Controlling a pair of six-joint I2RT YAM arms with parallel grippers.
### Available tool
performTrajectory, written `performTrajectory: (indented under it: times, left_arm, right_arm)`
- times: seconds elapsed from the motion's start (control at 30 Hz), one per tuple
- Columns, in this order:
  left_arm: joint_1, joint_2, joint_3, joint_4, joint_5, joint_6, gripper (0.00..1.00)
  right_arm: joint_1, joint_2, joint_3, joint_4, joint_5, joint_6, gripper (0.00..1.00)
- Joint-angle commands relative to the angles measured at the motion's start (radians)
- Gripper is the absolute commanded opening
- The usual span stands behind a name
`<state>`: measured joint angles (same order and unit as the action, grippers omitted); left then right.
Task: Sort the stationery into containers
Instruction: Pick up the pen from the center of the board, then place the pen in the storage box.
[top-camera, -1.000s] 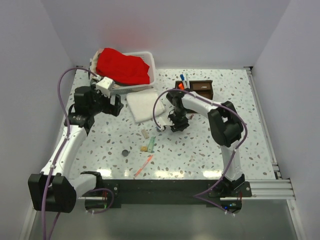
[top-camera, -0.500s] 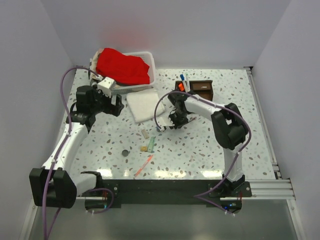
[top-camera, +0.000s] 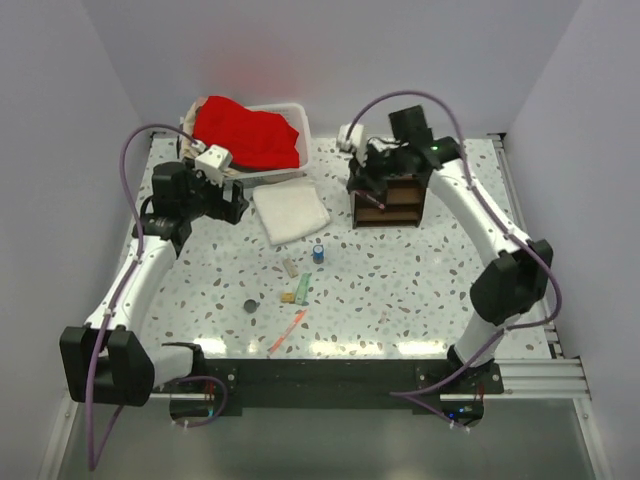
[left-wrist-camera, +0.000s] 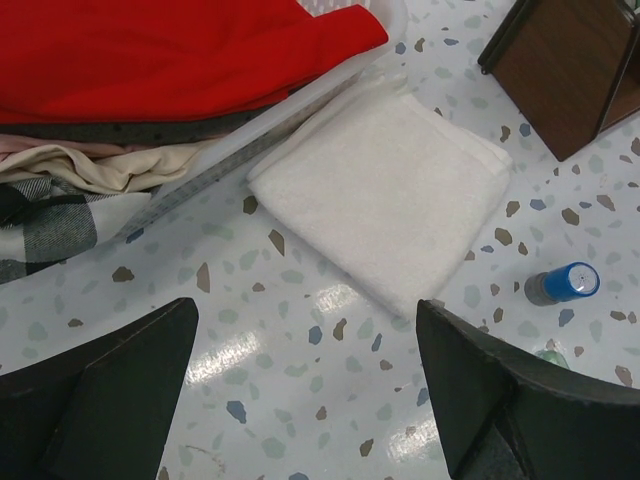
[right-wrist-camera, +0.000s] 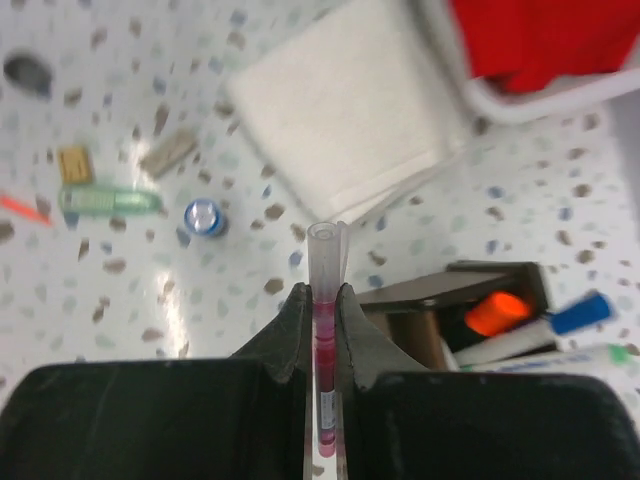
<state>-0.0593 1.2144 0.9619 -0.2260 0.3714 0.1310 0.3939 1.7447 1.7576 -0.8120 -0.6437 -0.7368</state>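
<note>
The right fingers (right-wrist-camera: 290, 335) are clamping shut on one slim pink-red pen (right-wrist-camera: 325, 250) and holding it at the left side of the dark wooden organizer (right-wrist-camera: 430, 288). Three markers are sitting in the organizer: an orange-capped marker (right-wrist-camera: 497, 312), a blue-capped marker (right-wrist-camera: 570, 318) and a green-tipped marker (right-wrist-camera: 615, 352). Six pieces are lying loose on the table (top-camera: 450, 260): one blue bottle (top-camera: 318, 252), one beige block (top-camera: 290, 267), one tan block (top-camera: 288, 297), one green piece (top-camera: 303, 289), one dark disc (top-camera: 250, 306) and one red pen (top-camera: 288, 330). The left fingers (left-wrist-camera: 120, 380) are spreading wide and gripping nothing, hanging near the one folded white cloth (left-wrist-camera: 380, 200).
</note>
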Motion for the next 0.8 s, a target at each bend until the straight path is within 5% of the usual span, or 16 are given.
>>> performTrajectory:
  times: [0.0,0.37,0.77]
  left_arm:
    - [0.007,0.027,0.072,0.034,0.035,-0.022,0.95]
    - [0.007,0.083,0.107,0.030,0.026,-0.013,0.94]
    - [0.007,0.119,0.115,0.004,0.001,0.018,0.94]
  right_arm:
    - [-0.098,-0.103,-0.115,0.515,-0.119,0.523,0.00]
    - [-0.159,-0.053,-0.260,0.973,-0.017,0.688,0.00]
    - [-0.161,0.039,-0.271,1.106,0.010,0.669,0.00]
